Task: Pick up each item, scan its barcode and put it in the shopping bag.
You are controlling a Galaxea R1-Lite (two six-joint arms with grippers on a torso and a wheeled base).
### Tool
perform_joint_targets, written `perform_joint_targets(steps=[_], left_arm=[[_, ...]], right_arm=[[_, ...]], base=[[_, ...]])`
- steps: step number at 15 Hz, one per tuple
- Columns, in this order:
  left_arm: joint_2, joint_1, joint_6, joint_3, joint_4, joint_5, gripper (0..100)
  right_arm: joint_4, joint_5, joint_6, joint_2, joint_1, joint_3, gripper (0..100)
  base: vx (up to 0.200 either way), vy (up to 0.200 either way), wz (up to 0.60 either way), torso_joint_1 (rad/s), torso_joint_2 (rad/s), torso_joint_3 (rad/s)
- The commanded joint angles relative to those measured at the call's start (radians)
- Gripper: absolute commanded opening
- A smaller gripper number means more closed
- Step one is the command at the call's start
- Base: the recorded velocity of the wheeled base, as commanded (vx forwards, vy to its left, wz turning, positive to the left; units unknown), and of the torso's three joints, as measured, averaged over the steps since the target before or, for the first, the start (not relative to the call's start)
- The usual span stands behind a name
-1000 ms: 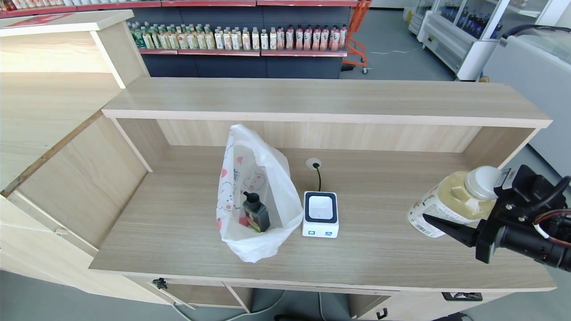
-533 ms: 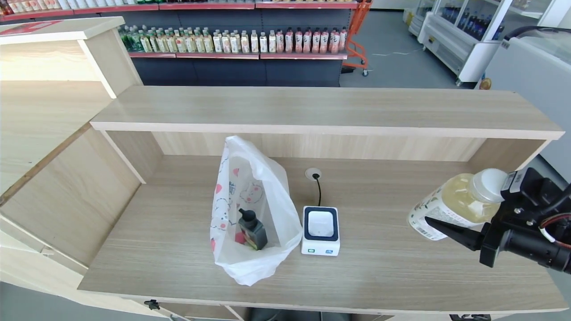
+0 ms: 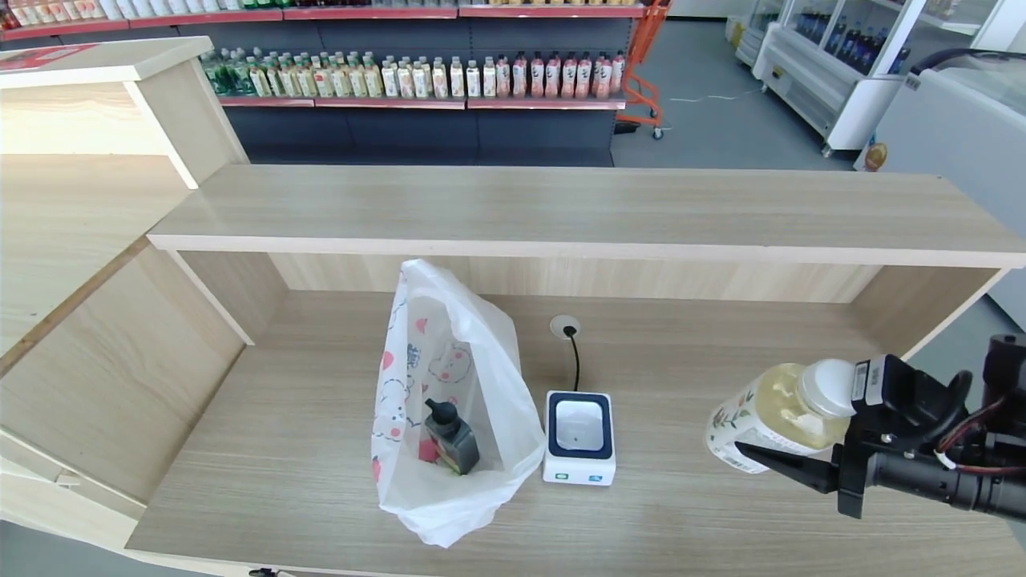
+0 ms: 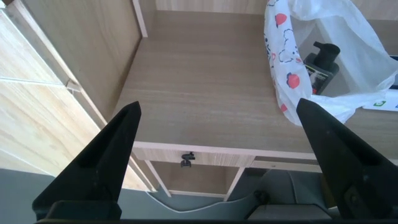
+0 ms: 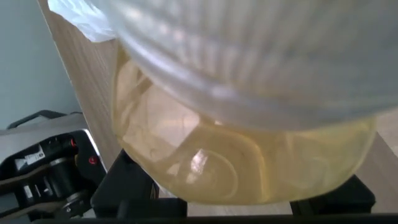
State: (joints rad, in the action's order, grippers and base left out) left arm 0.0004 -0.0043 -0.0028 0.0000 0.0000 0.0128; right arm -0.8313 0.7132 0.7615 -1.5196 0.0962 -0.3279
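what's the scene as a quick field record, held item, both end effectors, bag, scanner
held item: yellow drink bottle, white cap, lying sideways in the air
right end effector: shut on the yellow drink bottle, above the right part of the counter
left end effector: open, empty, by the counter's front edge
shopping bag: standing open on the counter
in the bag: black pump bottle, standing
barcode scanner: on the counter right beside the bag, window facing up
task state: yellow drink bottle right of the scanner, not over it
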Motion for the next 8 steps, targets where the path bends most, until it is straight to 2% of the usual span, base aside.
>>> perform_joint_targets(steps=[1, 5, 8], left_arm=[[0.000, 0.000, 0.000, 0.000, 0.000, 0.001, 100], [0.000, 0.000, 0.000, 0.000, 0.000, 0.001, 100], [0.000, 0.000, 0.000, 0.000, 0.000, 0.001, 100]], right_arm=[[-0.003, 0.026, 0.068, -0.093, 0.000, -0.003, 0], [-0.054, 0.158, 0.254, -0.238, -0.009, -0.057, 0], [-0.072, 0.177, 0.275, -0.295, 0.014, -0.126, 0]], base=[[0.000, 0.000, 0.00, 0.000, 0.00, 0.000], [0.000, 0.000, 0.00, 0.000, 0.00, 0.000], [0.000, 0.000, 0.00, 0.000, 0.00, 0.000]])
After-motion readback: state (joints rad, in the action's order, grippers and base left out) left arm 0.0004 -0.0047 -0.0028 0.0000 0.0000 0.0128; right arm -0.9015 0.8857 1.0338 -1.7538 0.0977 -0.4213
